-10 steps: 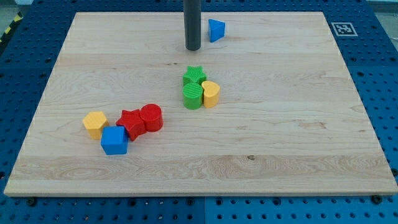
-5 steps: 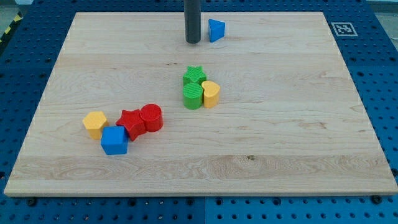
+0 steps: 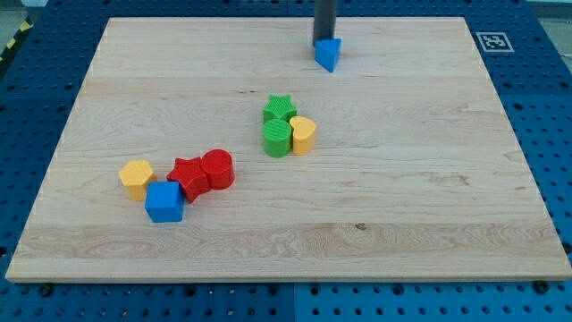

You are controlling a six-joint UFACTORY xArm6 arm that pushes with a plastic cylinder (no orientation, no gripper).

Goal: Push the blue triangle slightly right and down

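Observation:
The blue triangle (image 3: 329,55) lies near the view's top edge of the wooden board (image 3: 429,179), right of centre. My tip (image 3: 324,41) stands just above it in the view, touching or almost touching its top edge. The rod rises out of the view's top.
A green star (image 3: 280,109), a green cylinder (image 3: 277,139) and a yellow block (image 3: 303,135) cluster at the centre. A yellow hexagon (image 3: 136,178), a blue cube (image 3: 164,202), a red star (image 3: 188,176) and a red cylinder (image 3: 217,169) cluster at the lower left.
My tip moved from the triangle's left to above it. The blue triangle has shifted right and down in the view and turned.

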